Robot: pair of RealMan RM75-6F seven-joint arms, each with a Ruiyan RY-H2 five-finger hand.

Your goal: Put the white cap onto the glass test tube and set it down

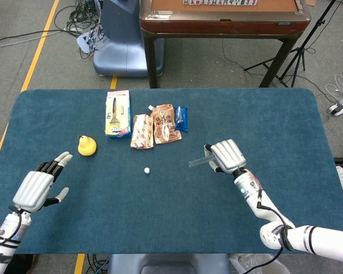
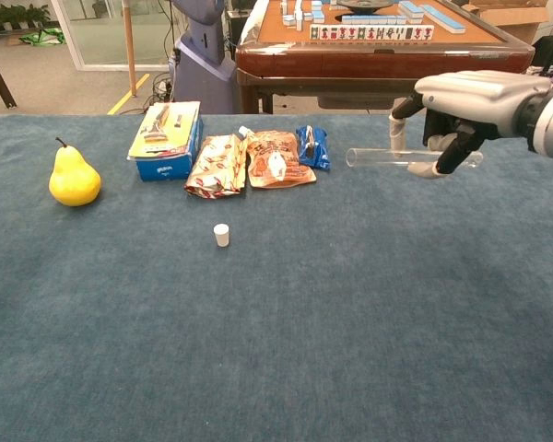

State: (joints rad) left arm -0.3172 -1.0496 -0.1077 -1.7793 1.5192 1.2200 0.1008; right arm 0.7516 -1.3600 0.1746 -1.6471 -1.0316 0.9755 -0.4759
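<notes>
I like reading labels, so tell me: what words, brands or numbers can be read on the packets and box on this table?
None can be read.
Blue and yellow box: print too small.
Snack packets: lettering blurred.
Blue wrapper: lettering blurred.
Tiles on the brown table behind: marks too small.

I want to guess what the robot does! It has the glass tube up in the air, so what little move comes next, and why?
Probably the left hand, open and empty, reaches for the white cap on the table, because the right hand already holds the test tube uncapped.
</notes>
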